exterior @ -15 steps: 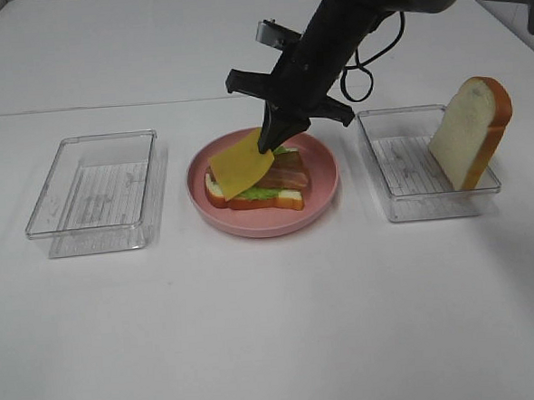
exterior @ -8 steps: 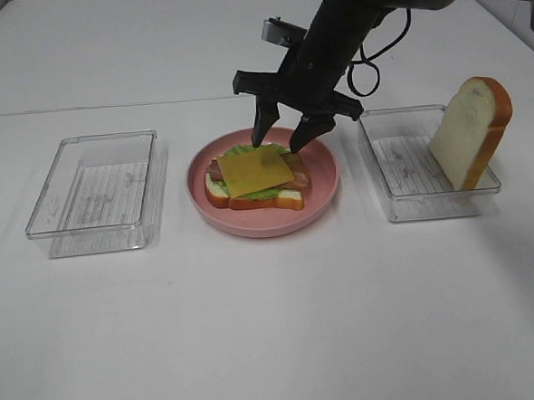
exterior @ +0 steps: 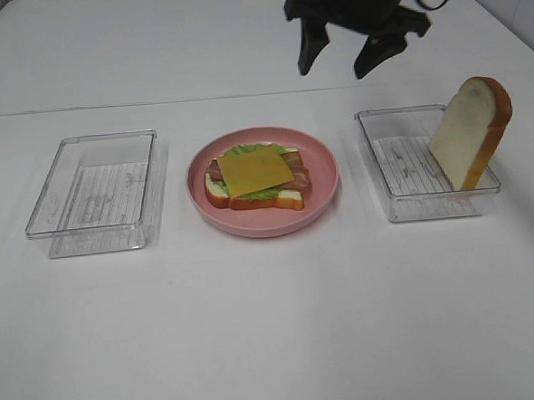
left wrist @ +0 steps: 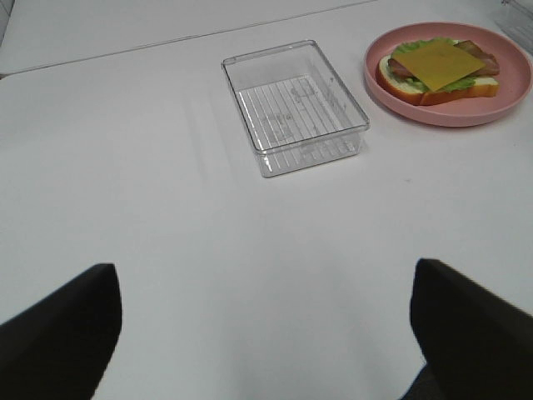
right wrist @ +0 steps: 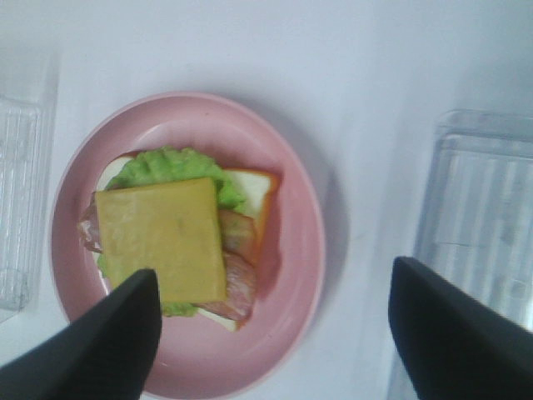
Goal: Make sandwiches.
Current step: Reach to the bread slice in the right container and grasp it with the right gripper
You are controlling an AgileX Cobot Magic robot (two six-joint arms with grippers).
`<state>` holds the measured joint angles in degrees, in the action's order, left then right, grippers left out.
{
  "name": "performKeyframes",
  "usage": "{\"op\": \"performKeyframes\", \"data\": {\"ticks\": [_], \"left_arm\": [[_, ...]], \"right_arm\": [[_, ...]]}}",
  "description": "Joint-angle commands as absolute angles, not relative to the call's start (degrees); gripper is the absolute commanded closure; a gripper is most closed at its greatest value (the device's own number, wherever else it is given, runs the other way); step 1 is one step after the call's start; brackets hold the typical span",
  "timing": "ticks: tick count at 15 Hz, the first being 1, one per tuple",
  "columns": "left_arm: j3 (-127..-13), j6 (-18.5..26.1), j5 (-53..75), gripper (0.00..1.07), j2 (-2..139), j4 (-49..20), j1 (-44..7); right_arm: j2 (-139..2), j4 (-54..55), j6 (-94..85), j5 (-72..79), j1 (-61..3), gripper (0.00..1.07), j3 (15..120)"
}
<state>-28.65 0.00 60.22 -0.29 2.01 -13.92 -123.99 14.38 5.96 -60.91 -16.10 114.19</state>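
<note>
The open-faced sandwich [exterior: 255, 175] lies on a round pink plate [exterior: 324, 174] mid-table: a bread slice, lettuce, bacon, and a yellow cheese slice [exterior: 259, 169] flat on top. A second bread slice [exterior: 471, 131] leans upright in the right clear tray [exterior: 403, 201]. My right gripper [exterior: 338, 60] hangs open and empty, high above and behind the plate; its wrist view looks straight down on the sandwich [right wrist: 166, 242] between the spread fingers [right wrist: 108, 333]. My left gripper [left wrist: 262, 275] is open and empty over bare table, well short of the sandwich [left wrist: 439, 67].
An empty clear tray [exterior: 94, 192] stands left of the plate and shows in the left wrist view as the tray [left wrist: 296, 108]. The right tray's edge [right wrist: 483, 217] appears beside the plate [right wrist: 308, 250]. White tabletop surrounds everything.
My right gripper opened and let the cheese slice drop flat onto the sandwich, then rose up and away to the back right. The left gripper stayed still.
</note>
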Motion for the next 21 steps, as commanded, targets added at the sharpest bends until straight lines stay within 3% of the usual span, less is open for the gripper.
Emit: {"op": "performKeyframes", "data": {"ticks": [1, 7, 21], "left_arm": [[-28.59, -0.52, 59.93, 0.18, -1.55, 1.95, -14.04], [-28.59, -0.52, 59.93, 0.18, -1.55, 1.95, -14.04], [-28.59, -0.52, 59.93, 0.18, -1.55, 1.95, -14.04]], "right_arm": [[-119.18, 13.06, 4.13, -64.63, -11.17, 0.35, 114.48], [-116.14, 10.66, 1.95, -74.03, 1.03, 0.35, 114.31], [-122.15, 6.19, -1.26, -67.15, 1.55, 0.36, 106.0]]}}
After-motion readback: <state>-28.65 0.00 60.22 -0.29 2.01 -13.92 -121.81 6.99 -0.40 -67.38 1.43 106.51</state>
